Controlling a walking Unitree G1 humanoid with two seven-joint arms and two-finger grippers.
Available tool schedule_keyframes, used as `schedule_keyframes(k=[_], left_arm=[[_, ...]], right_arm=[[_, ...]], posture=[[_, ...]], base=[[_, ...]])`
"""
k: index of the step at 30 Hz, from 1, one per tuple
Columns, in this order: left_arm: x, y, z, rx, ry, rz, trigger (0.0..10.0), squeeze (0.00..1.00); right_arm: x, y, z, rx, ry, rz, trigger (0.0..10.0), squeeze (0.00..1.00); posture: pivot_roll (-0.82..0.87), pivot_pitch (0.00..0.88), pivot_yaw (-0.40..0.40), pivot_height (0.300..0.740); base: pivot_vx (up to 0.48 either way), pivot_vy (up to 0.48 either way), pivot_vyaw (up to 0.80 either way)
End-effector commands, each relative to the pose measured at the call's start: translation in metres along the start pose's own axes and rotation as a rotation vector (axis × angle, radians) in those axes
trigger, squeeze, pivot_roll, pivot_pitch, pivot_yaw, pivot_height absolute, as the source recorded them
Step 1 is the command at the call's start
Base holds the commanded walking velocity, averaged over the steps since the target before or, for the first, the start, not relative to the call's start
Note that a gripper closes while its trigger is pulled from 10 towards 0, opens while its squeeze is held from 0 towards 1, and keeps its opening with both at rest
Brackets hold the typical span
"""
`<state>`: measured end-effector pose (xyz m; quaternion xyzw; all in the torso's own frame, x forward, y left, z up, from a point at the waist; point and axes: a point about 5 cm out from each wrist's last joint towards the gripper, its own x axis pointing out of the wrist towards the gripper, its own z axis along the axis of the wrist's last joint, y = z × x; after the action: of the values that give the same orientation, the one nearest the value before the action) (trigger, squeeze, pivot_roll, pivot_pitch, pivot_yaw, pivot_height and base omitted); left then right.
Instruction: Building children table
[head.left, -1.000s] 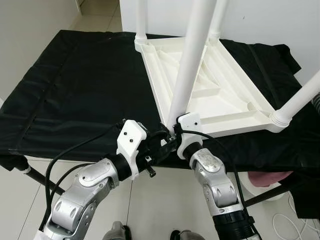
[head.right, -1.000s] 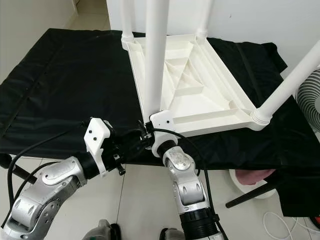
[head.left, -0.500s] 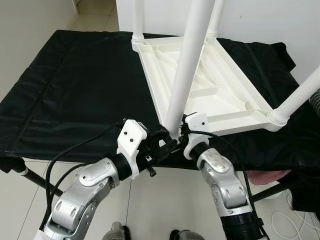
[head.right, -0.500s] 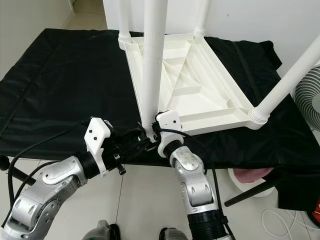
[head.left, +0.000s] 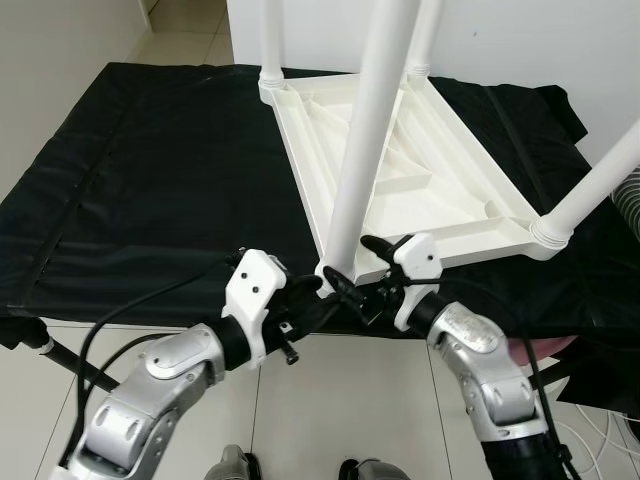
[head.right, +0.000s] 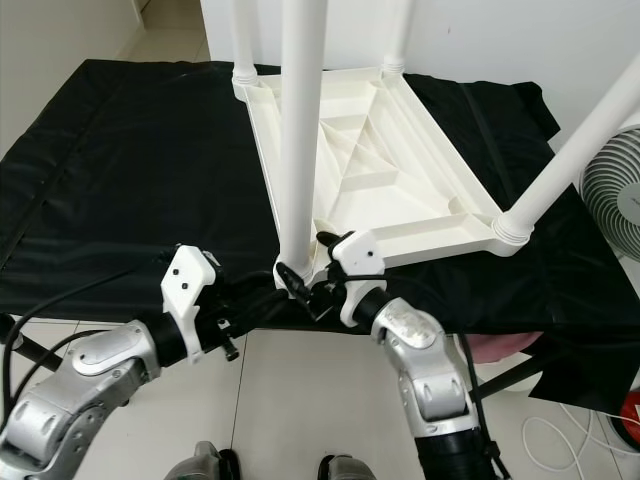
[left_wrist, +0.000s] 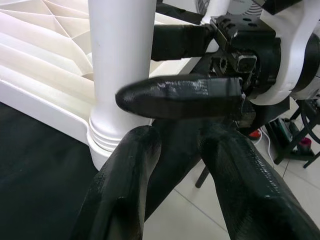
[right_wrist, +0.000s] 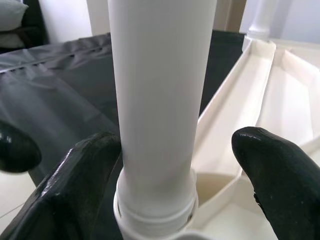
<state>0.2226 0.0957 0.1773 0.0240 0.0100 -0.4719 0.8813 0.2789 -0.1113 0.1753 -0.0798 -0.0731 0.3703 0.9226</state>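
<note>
Near-corner leg seating: R grip released.
Eye views: upturned white tabletop (head.left: 440, 190) on black cloth (head.left: 150, 160); right gripper (head.right: 318, 268) has opened around near leg (head.left: 352, 160), so leg likely seated. Wrist views: right fingers (right_wrist: 75, 195) spread, straddling leg, holding nothing; left gripper (left_wrist: 175, 150) parted, empty, by socket (left_wrist: 107, 135).

Your robot is showing two silver arms.
White wrist brackets (head.left: 252, 300) with dark screws are carrying black cables (head.left: 140, 310) and long black fingers (left_wrist: 125, 195).
</note>
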Motion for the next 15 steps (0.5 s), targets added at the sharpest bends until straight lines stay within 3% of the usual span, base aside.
schedule_keyframes(k=[1, 3, 4, 5, 15], left_arm=[[-0.004, -0.008, 0.000, 0.006, 0.022, -0.107, 10.0, 0.00], [-0.006, -0.008, -0.001, 0.011, 0.034, -0.115, 10.0, 0.00], [-0.009, -0.007, -0.002, 0.022, 0.046, -0.113, 10.0, 0.00], [-0.013, -0.005, -0.002, 0.031, 0.056, -0.105, 10.0, 0.00], [-0.019, -0.003, -0.001, 0.032, 0.078, -0.095, 10.0, 0.00]], right_arm=[[0.000, -0.003, -0.001, 0.010, -0.009, 0.017, 10.0, 0.00], [0.000, -0.005, -0.001, 0.004, -0.009, 0.017, 10.0, 0.00], [-0.002, -0.009, 0.000, 0.006, -0.009, 0.022, 2.1, 0.00], [-0.008, -0.013, 0.002, 0.012, -0.010, 0.035, 0.0, 0.00], [-0.027, -0.015, 0.005, 0.040, -0.013, 0.081, 0.0, 0.00]], posture=[[-0.04, 0.123, 0.008, 0.740], [-0.04, 0.123, 0.008, 0.740], [-0.04, 0.125, 0.005, 0.740], [-0.04, 0.125, 0.005, 0.740], [-0.03, 0.131, 0.007, 0.740]], base=[[0.000, 0.000, 0.00], [0.000, 0.000, 0.00], [0.000, 0.000, 0.00], [0.000, 0.000, 0.00], [0.000, 0.000, 0.00]])
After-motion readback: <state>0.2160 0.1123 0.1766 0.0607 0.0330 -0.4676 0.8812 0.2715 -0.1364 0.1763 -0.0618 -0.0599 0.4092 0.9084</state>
